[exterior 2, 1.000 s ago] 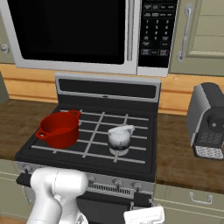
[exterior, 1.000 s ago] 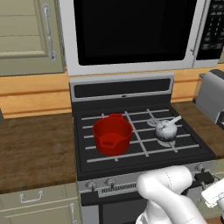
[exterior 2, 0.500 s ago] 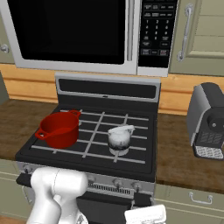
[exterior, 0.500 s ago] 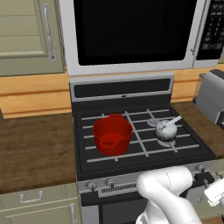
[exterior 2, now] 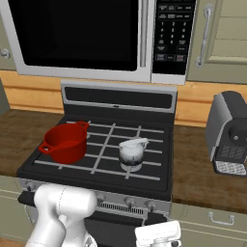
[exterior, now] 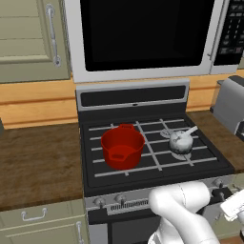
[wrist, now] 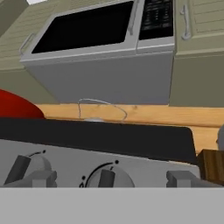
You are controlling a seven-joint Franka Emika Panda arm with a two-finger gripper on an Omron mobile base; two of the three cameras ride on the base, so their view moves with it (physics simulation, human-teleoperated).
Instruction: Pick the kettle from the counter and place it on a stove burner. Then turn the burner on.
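Kettle [exterior: 181,141] seated on the right front stove burner [exterior 2: 130,166] of the black cooktop [exterior: 157,167], upright, spout toward the back right; well apart from the wood-grain surface [exterior: 38,162] on either side. Red pot [exterior: 122,146] on the left front grate, just beside the kettle's burner but not touching it. Nothing on the cooktop shifted against the earlier frames: kettle, pot and camera framing all the same. End effector [wrist: 111,179] low in front of the stove, fingertips [wrist: 39,178] spread wide and holding nothing, level with the row of front knobs; middle knob [wrist: 104,176] right between the tips in the hand view, left knob [wrist: 24,168] just above the left tip. White hand housing at the bottom edge of both base views, a touch higher than a second ago. Kettle's thin wire handle [wrist: 103,107] visible over the stove's front lip in the hand view, microwave [exterior: 143,38] above. Coffee machine on the right surface.
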